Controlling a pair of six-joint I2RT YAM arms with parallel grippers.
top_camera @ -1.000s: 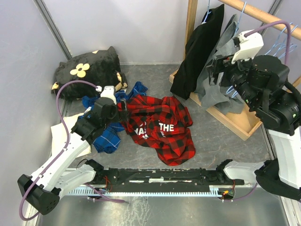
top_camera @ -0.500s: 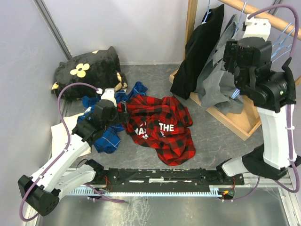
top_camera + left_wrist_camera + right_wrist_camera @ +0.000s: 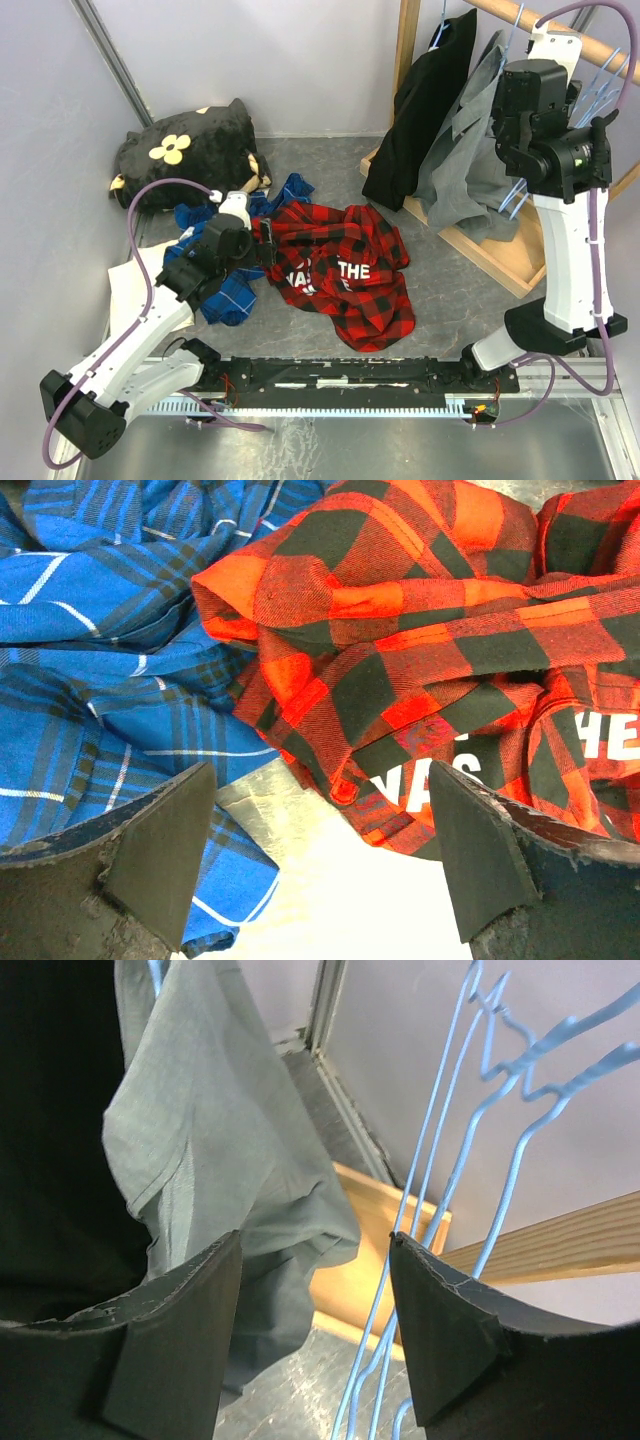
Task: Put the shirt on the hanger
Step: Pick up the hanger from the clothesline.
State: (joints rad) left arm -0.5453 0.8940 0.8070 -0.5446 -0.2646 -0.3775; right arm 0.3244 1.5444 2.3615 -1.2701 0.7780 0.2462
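- The shirt (image 3: 340, 265), the red and black one with big white letters, is lying bunched up in the middle of the desk.
- A blue plaid shirt (image 3: 225, 290) is lying just beside it, toward the left edge, and the two are touching.
- The left gripper (image 3: 320, 780) is hanging low over the spot where the two shirts meet. Its jaws are standing wide apart and are holding nothing.
- The hangers (image 3: 517, 1148) are hanging from a wooden rail (image 3: 560, 30) over the far right corner of the desk.
- The right gripper (image 3: 315, 1250) is reaching up by the rail. Its jaws are apart, and thin blue wires are running down between them, close to the right jaw. I cannot tell if they are touching.
- A grey shirt (image 3: 200, 1140) and a black jacket (image 3: 420, 100) are hanging on the same rail, to the left of the hangers.
- A black pillow (image 3: 185, 150) with a yellow flower is sitting in the far left corner.
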